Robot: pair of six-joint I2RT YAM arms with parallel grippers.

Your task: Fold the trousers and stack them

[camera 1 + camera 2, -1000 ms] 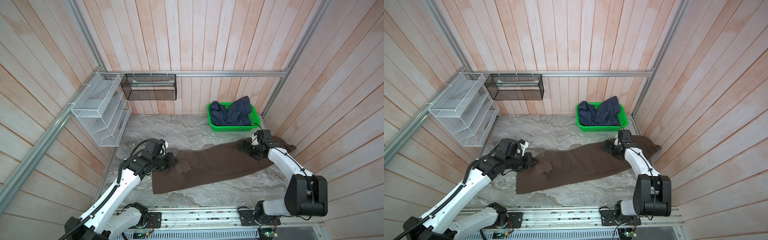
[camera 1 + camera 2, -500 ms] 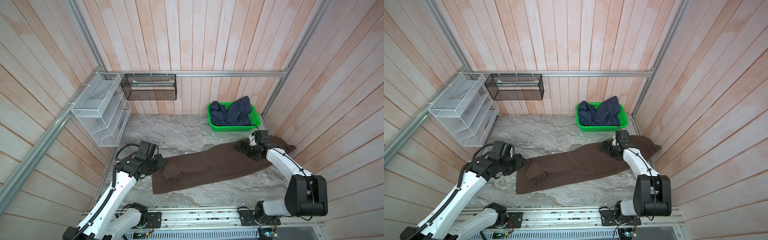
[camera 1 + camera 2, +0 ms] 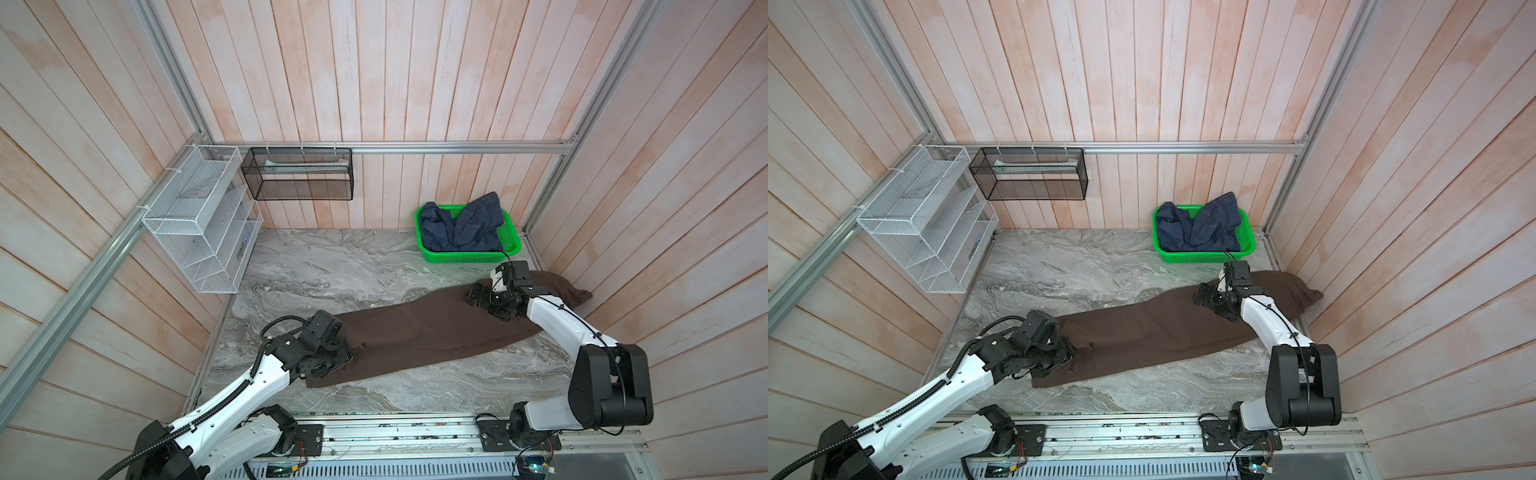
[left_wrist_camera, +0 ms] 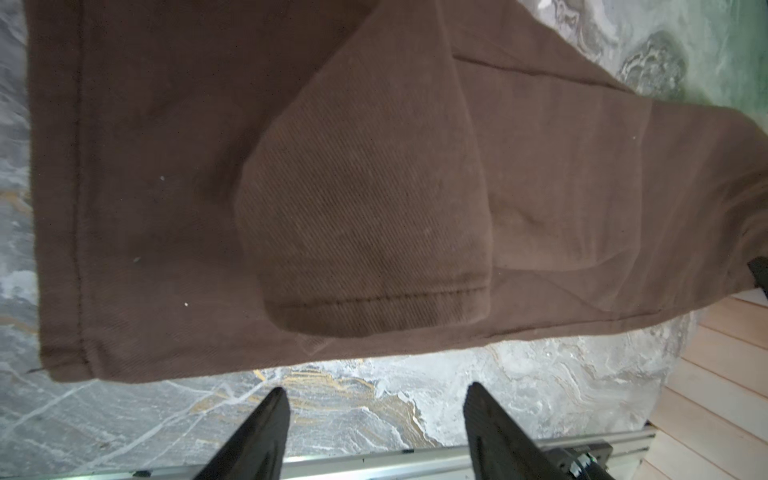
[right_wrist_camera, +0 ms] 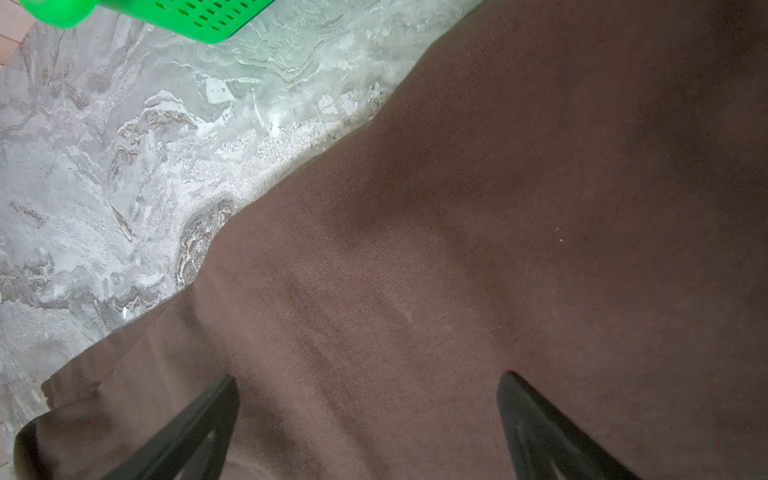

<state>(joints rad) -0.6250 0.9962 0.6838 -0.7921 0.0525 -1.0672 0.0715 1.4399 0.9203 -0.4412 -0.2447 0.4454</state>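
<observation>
Your trousers [image 3: 432,332] are soft, light and floppy. Your left fingers [image 4: 257,436] and right fingers [image 5: 195,428] are apart, holding nothing. Pinch the hem [image 4: 374,307] just ahead of the left fingers.

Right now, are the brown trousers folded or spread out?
Spread out: the trousers lie full-length on the table, only one leg end turned over.

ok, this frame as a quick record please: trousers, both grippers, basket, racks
trousers: brown, spread flat diagonally across the marble table; one leg end doubled back at the left end
left gripper: open, empty, over bare table just off the hem
right gripper: open, empty, over the fabric near the right end; contact unclear
green basket: back right corner, holds a navy garment
racks: white wire rack on left wall; black mesh rack on back wall
</observation>
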